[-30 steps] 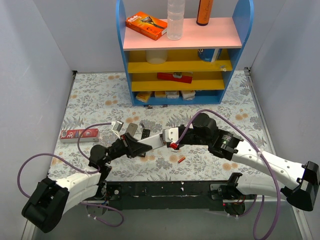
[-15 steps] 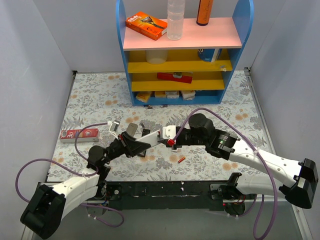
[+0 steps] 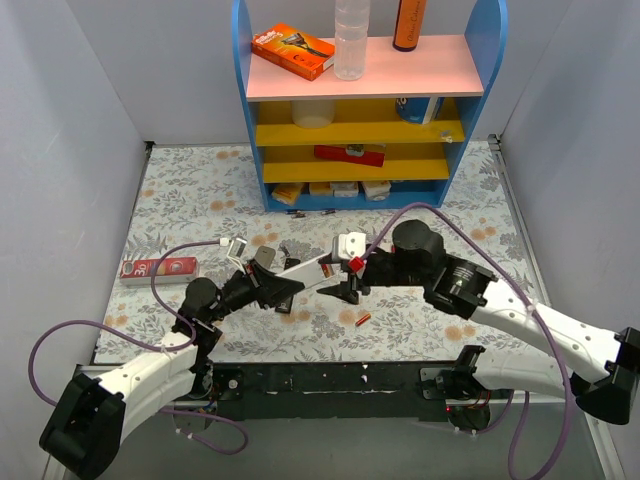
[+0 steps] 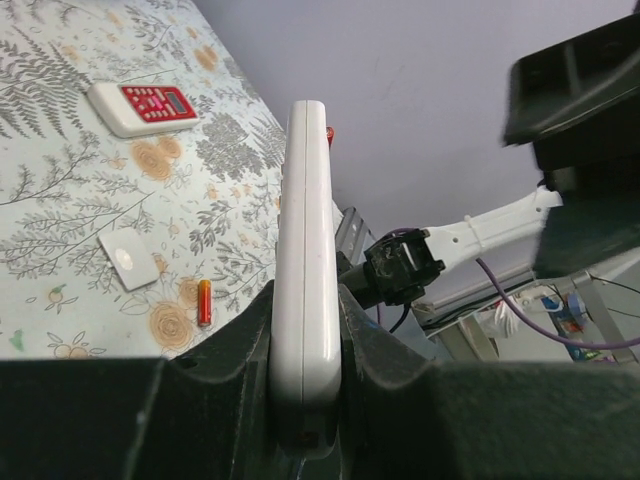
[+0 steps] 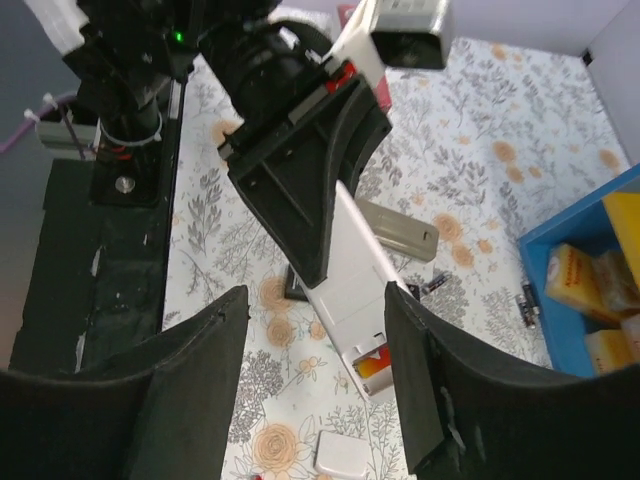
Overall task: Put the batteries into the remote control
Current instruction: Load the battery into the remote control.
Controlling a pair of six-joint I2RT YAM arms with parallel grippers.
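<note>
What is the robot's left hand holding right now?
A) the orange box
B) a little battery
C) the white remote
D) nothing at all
C: the left gripper is shut on the white remote, with one finger pressed against each of its flat faces, so the remote stands on edge between them.

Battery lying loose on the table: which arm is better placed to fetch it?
Right, probably: the right gripper is open, empty and near the battery; the left gripper is shut on the remote control.
</note>
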